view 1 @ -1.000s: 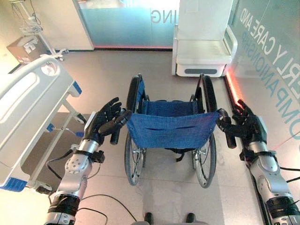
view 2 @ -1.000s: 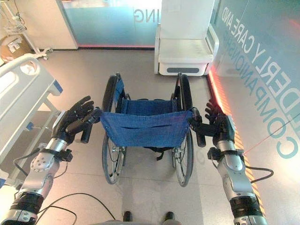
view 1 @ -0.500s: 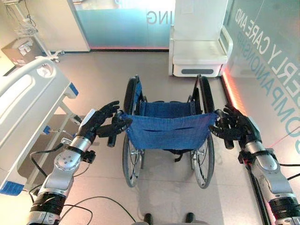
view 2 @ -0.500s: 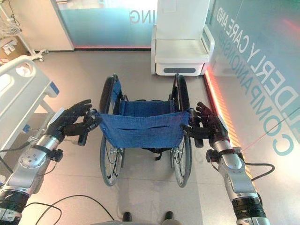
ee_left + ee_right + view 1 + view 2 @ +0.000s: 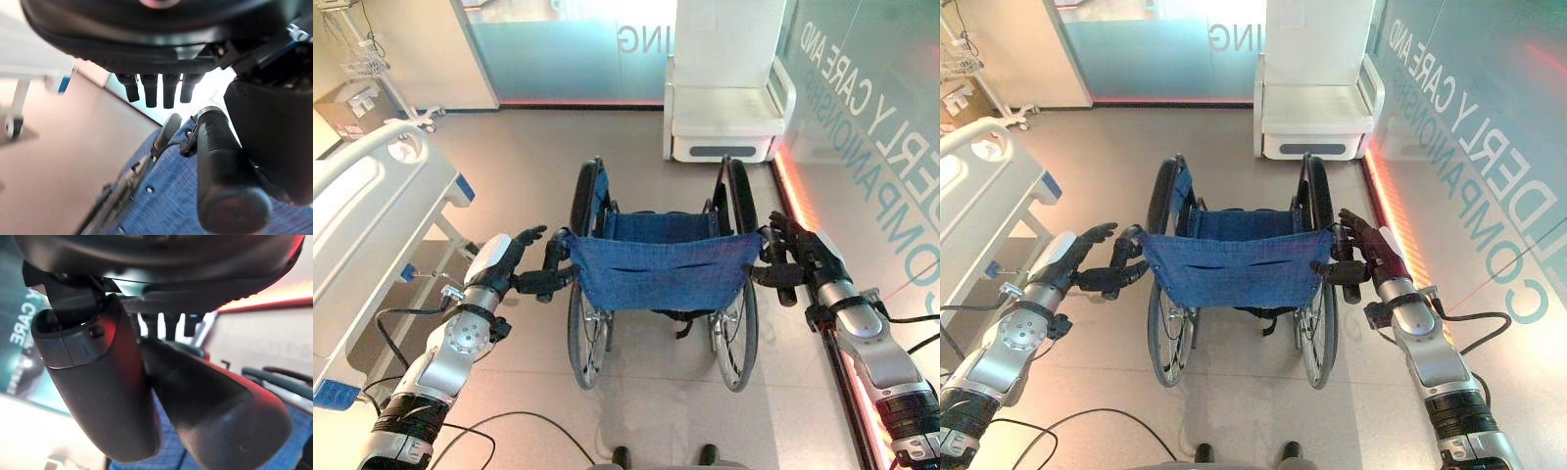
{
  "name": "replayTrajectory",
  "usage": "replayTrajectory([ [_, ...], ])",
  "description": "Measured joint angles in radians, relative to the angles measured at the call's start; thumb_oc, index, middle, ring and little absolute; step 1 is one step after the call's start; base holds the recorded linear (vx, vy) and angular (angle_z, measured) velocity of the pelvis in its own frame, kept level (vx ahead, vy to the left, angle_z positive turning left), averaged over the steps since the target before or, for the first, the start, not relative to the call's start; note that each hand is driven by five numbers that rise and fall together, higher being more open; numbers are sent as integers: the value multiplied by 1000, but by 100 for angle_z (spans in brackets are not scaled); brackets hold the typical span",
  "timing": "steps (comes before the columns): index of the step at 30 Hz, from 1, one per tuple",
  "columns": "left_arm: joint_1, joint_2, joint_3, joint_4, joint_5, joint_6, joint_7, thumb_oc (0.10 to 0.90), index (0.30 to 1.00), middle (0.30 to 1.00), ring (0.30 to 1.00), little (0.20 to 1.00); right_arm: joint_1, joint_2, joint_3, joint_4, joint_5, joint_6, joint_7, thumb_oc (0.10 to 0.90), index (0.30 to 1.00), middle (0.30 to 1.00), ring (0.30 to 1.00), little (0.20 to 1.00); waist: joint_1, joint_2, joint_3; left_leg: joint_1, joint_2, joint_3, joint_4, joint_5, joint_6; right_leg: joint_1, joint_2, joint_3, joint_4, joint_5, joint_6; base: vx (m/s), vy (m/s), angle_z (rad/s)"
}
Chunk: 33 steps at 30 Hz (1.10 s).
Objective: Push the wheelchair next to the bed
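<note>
A wheelchair with a blue cloth back stands in the middle of the floor, facing away from me. The white hospital bed is to its left, with a gap between them. My left hand is at the left push handle, which lies between the straight fingers and the thumb. My right hand is at the right push handle. Its thumb is beside the grip and its fingers reach straight over it.
A white seat unit stands straight ahead against a glass partition. A glass wall with lettering and a red light strip run along the right. A cardboard box and a wheeled stand sit at the far left.
Both hands have come down at the push handles, so each handle now sits between thumb and fingers. The spread fingers have turned. The camera has shifted slightly.
</note>
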Motion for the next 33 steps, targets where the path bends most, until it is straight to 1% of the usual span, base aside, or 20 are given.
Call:
replayTrajectory([
  [1,-7,0,0,-5,22,9,-1,800,900,900,900,900,-4,0,3,-4,-25,14,0,800,900,900,900,900,0,-1,0,-1,0,0,0,0,0,-1,0,0,0,0,0,0,0,0],
  [4,-17,0,0,-14,25,27,-8,800,900,900,900,900,-21,0,12,-6,-57,34,0,800,900,900,900,900,0,-5,0,-6,0,0,2,0,0,-6,0,0,0,0,0,0,0,0],
  [7,-27,0,0,-13,-18,45,-21,800,900,900,900,900,-42,0,36,-2,-100,52,-1,800,900,900,900,900,0,-14,1,-6,0,0,6,1,-1,-6,1,0,0,0,0,0,0,0],
  [8,-31,-2,-1,-13,-41,51,-24,800,900,900,900,900,-49,0,43,-1,-111,62,-8,800,900,900,900,900,0,-19,2,-6,1,0,6,1,-1,-6,1,0,0,0,0,0,0,0],
  [11,-59,-6,-21,2,-97,72,-34,800,900,900,900,900,-54,0,50,-1,-126,85,-41,800,900,900,900,900,4,-24,2,-6,0,-3,7,1,-1,-6,1,4,0,0,0,-7,-3,2],
  [12,-74,-8,-30,10,-123,88,-46,800,900,900,900,900,-61,2,64,-3,-149,97,-68,800,900,900,900,900,7,-24,2,-2,-1,-3,7,1,-1,-6,1,7,0,0,0,0,0,0],
  [14,-98,-13,-40,21,-143,114,-61,800,900,900,900,900,-76,7,80,-3,-149,134,-105,800,900,900,900,900,10,-24,2,-1,-1,-2,7,1,-1,-6,1,8,0,0,0,0,0,0],
  [15,-102,-14,-41,22,-144,118,-67,800,900,900,900,900,-79,9,80,-3,-149,144,-110,800,900,900,900,900,10,-23,3,-1,-1,-2,7,1,-1,-6,1,8,0,0,0,0,0,0],
  [17,-117,-15,-44,38,-183,133,-88,800,900,900,900,900,-97,30,80,-2,-151,192,-130,800,900,900,900,900,11,-22,3,1,-1,1,7,1,-1,-6,1,11,0,0,0,-8,19,-2],
  [19,-128,-16,-49,52,-209,138,-96,800,900,900,900,900,-107,32,82,-1,-155,214,-132,800,900,900,900,900,13,-22,4,1,-1,3,7,1,-1,-6,1,13,0,0,0,-8,32,-4],
  [20,-134,-16,-50,60,-231,150,-107,800,900,900,900,900,-121,33,91,0,-169,239,-133,800,900,900,900,900,15,-21,4,3,-2,7,7,1,-1,-6,2,24,0,0,0,-1,12,-7],
  [21,-139,-16,-53,63,-244,158,-111,800,900,900,900,900,-127,34,96,0,-187,250,-133,800,900,900,900,900,17,-21,4,5,-2,9,7,1,-1,-6,2,28,0,0,0,-3,12,-8],
  [23,-164,-17,-67,88,-263,172,-122,800,900,900,900,900,-152,40,116,4,-223,294,-132,800,900,900,900,900,20,-20,4,6,-1,11,7,1,-1,-5,2,29,0,0,0,-2,2,-2],
  [25,-185,-20,-78,108,-284,181,-134,800,900,900,900,900,-177,44,121,12,-225,340,-118,800,900,900,900,900,23,-19,4,7,-1,12,7,1,-1,-5,2,30,0,1,1,0,0,0],
  [27,-202,-31,-78,129,-299,189,-145,800,900,900,900,900,-203,47,123,24,-224,385,-89,800,900,900,900,900,25,-18,4,9,-1,13,7,1,-1,-3,2,31,0,1,1,0,0,0],
  [29,-217,-35,-81,150,-299,190,-157,800,900,900,900,900,-234,47,134,49,-222,415,-56,800,900,900,900,900,25,-18,4,13,-2,13,7,1,-1,1,2,31,0,1,1,0,0,0],
  [31,-239,-35,-94,178,-300,190,-165,800,900,900,900,900,-284,47,159,96,-196,456,-23,800,900,900,900,900,25,-19,4,17,-1,15,7,1,-1,5,3,32,0,1,1,0,0,0],
  [33,-252,-35,-103,194,-300,190,-165,800,900,900,900,900,-315,47,158,121,-169,486,-1,800,900,900,900,900,25,-19,4,17,-1,15,7,1,-1,5,3,32,0,1,1,0,0,0],
])
